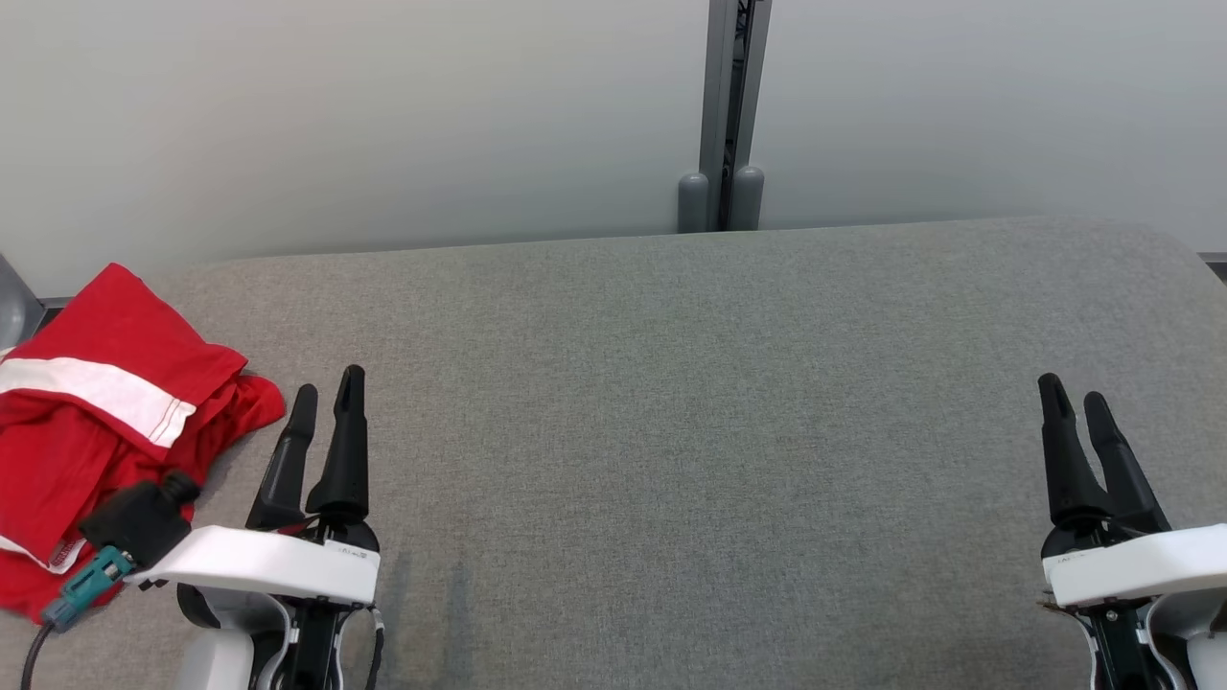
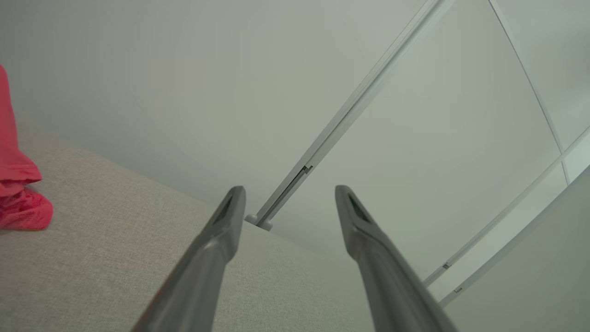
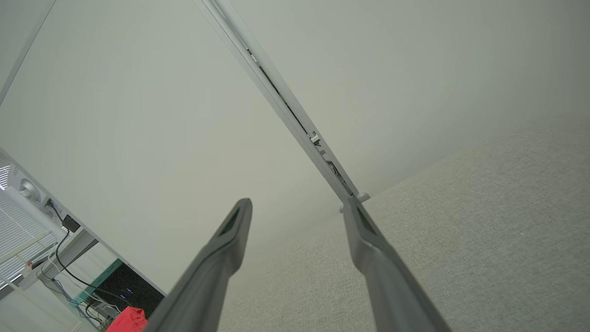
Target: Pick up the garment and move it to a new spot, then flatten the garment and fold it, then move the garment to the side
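The garment (image 1: 105,422) is red with a white stripe and lies crumpled at the far left of the grey padded table (image 1: 671,402). Its edge shows at the left border of the left wrist view (image 2: 18,203), and a small red bit of it peeks in at the bottom of the right wrist view (image 3: 129,320). My left gripper (image 1: 326,398) stands open just right of the garment, apart from it, with nothing between its fingers (image 2: 226,230). Over at the table's right side my right gripper (image 1: 1074,398) is open too, and its fingers (image 3: 230,235) hold nothing.
A pale wall with a grey vertical post (image 1: 724,115) runs behind the table's far edge. Beside my left wrist hangs a black and teal cable connector (image 1: 96,565), over the garment's near part. Cables and equipment (image 3: 69,258) stand beyond the table's left end.
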{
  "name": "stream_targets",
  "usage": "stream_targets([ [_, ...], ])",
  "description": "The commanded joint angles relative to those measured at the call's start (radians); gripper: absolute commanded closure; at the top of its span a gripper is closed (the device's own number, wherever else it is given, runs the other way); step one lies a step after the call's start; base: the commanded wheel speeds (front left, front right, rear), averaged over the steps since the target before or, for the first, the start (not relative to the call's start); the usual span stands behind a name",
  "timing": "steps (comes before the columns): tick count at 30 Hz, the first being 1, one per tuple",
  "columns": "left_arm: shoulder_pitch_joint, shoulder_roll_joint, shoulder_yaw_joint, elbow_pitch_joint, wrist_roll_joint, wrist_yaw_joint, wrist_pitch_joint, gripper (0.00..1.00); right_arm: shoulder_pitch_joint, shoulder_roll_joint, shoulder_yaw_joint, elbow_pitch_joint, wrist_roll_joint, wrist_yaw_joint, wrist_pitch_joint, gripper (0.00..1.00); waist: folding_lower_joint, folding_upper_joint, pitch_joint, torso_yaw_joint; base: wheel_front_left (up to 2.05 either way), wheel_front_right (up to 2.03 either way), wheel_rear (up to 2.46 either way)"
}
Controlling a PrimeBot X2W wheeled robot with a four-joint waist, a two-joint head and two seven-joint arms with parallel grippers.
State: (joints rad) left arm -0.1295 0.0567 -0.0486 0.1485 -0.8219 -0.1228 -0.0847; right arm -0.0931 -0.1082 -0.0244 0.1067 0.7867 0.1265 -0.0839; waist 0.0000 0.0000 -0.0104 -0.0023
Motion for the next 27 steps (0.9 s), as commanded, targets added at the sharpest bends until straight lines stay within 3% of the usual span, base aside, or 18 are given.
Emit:
stream_targets([
  [1,-0.009,0.011,-0.005,-0.002,0.042,0.002,-0.010,0.00,-0.007,-0.010,0.001,-0.010,-0.043,0.005,-0.013,0.00,0.0000,0.0000,-0.001,0.000,0.00,0.00,0.00],
  [27,0.003,0.032,-0.067,0.124,0.368,0.048,-0.080,0.00,0.010,0.010,0.008,0.092,-0.384,0.005,-0.081,0.00,0.0000,0.0000,-0.011,-0.001,0.00,0.00,0.00],
])
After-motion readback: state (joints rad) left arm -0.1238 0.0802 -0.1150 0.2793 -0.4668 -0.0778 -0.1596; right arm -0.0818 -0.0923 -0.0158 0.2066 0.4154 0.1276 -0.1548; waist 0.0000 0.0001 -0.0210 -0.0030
